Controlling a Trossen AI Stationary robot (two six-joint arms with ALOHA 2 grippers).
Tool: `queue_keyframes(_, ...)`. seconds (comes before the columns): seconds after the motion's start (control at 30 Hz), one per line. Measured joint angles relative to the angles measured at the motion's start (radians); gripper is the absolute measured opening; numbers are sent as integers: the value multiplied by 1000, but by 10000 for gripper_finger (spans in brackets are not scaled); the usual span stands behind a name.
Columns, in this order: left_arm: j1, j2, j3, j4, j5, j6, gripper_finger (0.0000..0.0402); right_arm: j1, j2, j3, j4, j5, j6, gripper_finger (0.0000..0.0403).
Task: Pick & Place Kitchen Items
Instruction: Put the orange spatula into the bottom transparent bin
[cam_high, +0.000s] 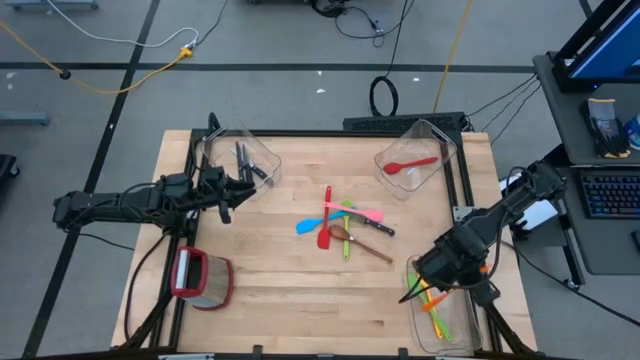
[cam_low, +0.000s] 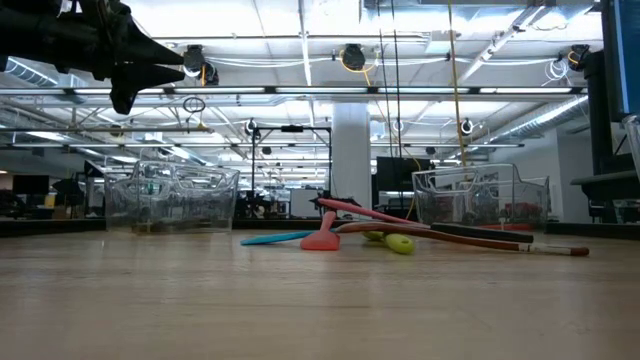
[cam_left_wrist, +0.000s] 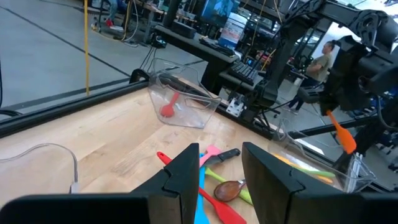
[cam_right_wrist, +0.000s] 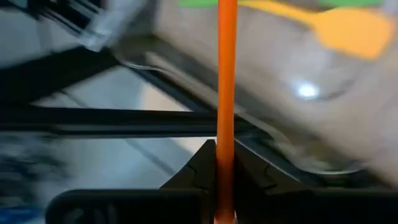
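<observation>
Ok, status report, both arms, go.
Right gripper shut on orange utensil, over near-right bin. Left gripper open, empty, hovering by knife bin. Utensil pile at table centre, nothing blocking.

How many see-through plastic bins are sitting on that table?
3. One bin at the far left holds black-handled knives; one at the far right holds a red spoon; one at the near right, under the right gripper, may be partly hidden.
</observation>
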Motion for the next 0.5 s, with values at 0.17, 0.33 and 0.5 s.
queue_keyframes(0.17, 0, 0, 0, 0, 0, 11, 124, 1, 0, 0, 48, -182, 233, 19)
queue_keyframes(0.33, 0, 0, 0, 0, 0, 22, 124, 0, 0, 0, 109, -288, 485, 19)
queue_keyframes(0.5, 0, 0, 0, 0, 0, 29, 124, 0, 0, 0, 117, -313, 722, 19)
